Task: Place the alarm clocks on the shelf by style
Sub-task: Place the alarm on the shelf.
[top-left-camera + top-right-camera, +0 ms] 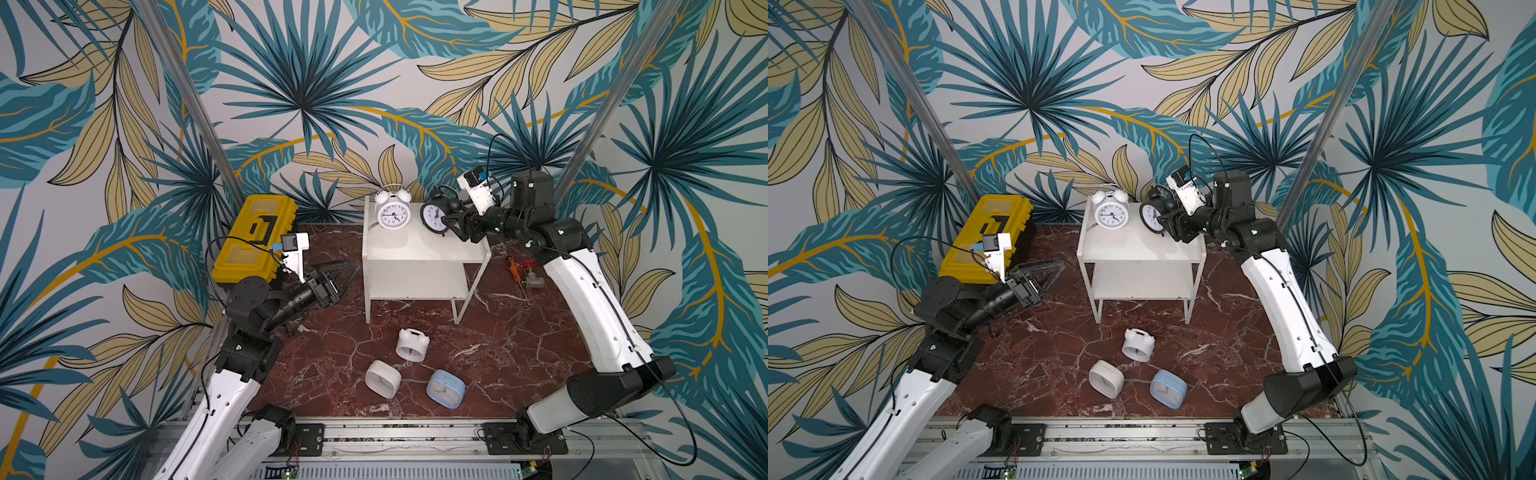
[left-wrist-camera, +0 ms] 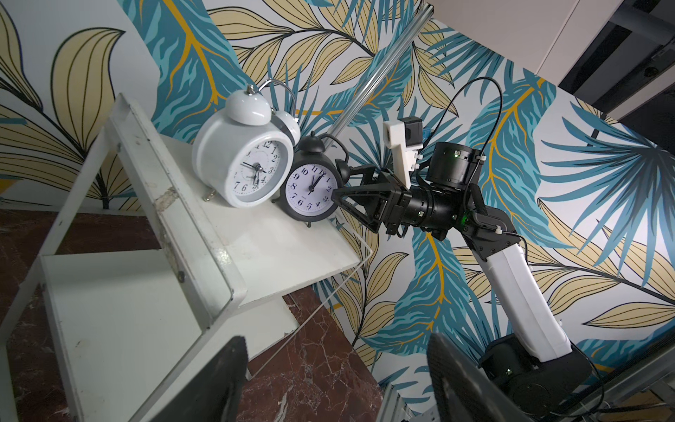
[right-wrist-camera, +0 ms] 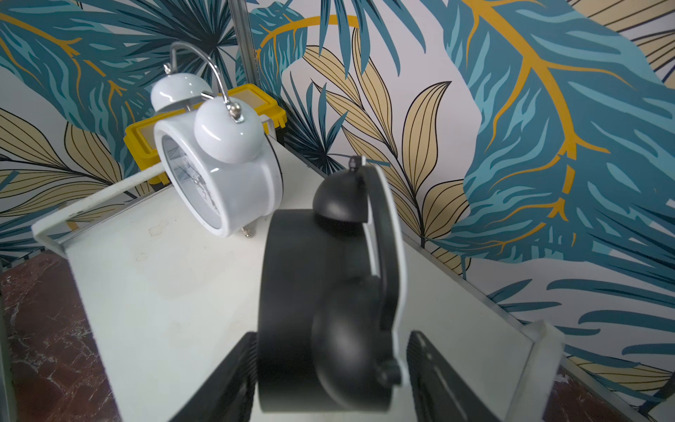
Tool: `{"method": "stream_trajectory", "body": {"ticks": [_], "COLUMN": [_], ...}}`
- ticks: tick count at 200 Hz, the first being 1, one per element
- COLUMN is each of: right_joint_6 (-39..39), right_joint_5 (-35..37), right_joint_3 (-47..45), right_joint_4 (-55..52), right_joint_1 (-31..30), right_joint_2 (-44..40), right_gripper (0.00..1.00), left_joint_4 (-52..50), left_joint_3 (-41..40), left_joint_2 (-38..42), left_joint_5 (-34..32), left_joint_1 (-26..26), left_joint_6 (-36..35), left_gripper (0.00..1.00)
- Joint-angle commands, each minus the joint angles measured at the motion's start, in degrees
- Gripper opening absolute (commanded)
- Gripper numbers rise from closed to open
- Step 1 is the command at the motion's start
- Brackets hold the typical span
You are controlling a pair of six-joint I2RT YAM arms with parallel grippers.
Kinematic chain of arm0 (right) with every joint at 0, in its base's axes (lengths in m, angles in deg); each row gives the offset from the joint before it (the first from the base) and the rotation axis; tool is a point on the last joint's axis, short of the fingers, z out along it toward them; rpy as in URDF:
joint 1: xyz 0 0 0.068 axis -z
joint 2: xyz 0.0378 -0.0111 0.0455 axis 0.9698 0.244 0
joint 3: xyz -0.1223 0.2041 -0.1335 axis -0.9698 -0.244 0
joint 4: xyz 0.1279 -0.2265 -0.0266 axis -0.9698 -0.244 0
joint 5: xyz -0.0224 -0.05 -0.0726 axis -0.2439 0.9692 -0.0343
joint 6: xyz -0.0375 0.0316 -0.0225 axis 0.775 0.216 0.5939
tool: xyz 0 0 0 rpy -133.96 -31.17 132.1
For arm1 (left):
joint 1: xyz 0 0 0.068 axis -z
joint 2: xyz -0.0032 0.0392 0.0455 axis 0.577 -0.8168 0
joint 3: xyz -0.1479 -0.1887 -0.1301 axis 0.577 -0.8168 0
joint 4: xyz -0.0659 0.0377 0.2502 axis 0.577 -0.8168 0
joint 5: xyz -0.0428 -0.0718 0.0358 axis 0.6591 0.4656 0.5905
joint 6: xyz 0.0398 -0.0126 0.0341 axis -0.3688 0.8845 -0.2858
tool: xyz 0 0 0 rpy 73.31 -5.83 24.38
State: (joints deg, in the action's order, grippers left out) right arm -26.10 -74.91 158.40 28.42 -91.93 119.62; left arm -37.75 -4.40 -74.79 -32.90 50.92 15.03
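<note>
Black clock: the round black twin-bell alarm clock [image 1: 434, 216] sits slightly tilted on the top board of the shelf, at the end nearer the right arm, face to the front.
Right tool [image 1: 449, 224]: its jaws straddle the black clock front and back. The wrist view shows a gap at the back plate, so the grip looks released, as in a set-down.
White neighbour: a round white twin-bell alarm clock [image 1: 392, 212] stands upright just beside it, apparently grouping the bell style on one tier.
Shelf: the lower board of the small white two-tier shelf [image 1: 415, 245] is bare, probably kept for the square clocks.
Counter: on the red-brown marble counter [image 1: 498, 353] lie a second white twin-bell clock [image 1: 411, 344], a white rounded-square clock [image 1: 383, 379] and a light blue rounded-square clock [image 1: 445, 388].
Left tool [image 1: 1059, 268]: released and empty, it hovers beside the shelf, near a yellow plastic toolbox [image 1: 253, 241].
</note>
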Motion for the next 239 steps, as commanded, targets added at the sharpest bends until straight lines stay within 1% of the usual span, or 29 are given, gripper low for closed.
{"method": "stream_trajectory", "body": {"ticks": [1,16,35,64,137,146,161,179,200,239], "right_joint_6": [0.52,0.34,0.40,-0.22,-1.66,-1.94,-3.14,-3.29,-3.15,-5.24], "right_joint_5": [1.95,3.02,3.87,4.51,3.20,2.98,4.75,6.95,8.39,8.59], "right_joint_3": [-0.47,-1.35,-1.12,-0.78,-0.71,-1.09,-2.13,-1.31,-0.69,-1.57], "right_joint_4": [-0.93,-0.49,-1.05,-1.26,-1.09,-0.98,0.53,-0.68,-1.86,-2.73], "right_joint_1": [0.49,0.76,1.02,1.72,1.89,1.90,1.90,1.90,1.90,1.58], "right_joint_2": [-1.52,-2.13,-1.68,-1.06,-1.34,-1.69,-2.74,-2.53,-2.32,-5.17], "right_gripper": [0.66,0.66,0.64,0.55,0.54,0.55,0.61,0.60,0.57,0.58], "left_joint_4": [1.74,1.69,1.64,1.77,1.29,1.04,0.11,0.46,1.49,0.65], "left_joint_3": [-1.33,-1.48,-1.61,-2.38,-3.11,-3.14,-3.11,-3.20,-3.27,-3.46], "left_joint_2": [0.43,0.55,0.53,1.02,1.59,1.60,1.63,1.36,1.22,2.23], "left_joint_5": [0.95,1.01,1.34,1.30,1.70,1.57,0.85,0.86,1.41,1.07], "left_joint_1": [-0.48,-0.52,-0.64,-0.70,-0.83,-0.83,-0.87,-0.84,-0.83,-0.83], "left_joint_6": [-0.04,-0.14,-0.39,-0.31,-0.58,-0.75,-1.10,-0.98,-0.25,-0.48], "left_gripper": [0.80,0.80,0.80,0.80,0.81,0.81,0.81,0.81,0.81,0.81]}}
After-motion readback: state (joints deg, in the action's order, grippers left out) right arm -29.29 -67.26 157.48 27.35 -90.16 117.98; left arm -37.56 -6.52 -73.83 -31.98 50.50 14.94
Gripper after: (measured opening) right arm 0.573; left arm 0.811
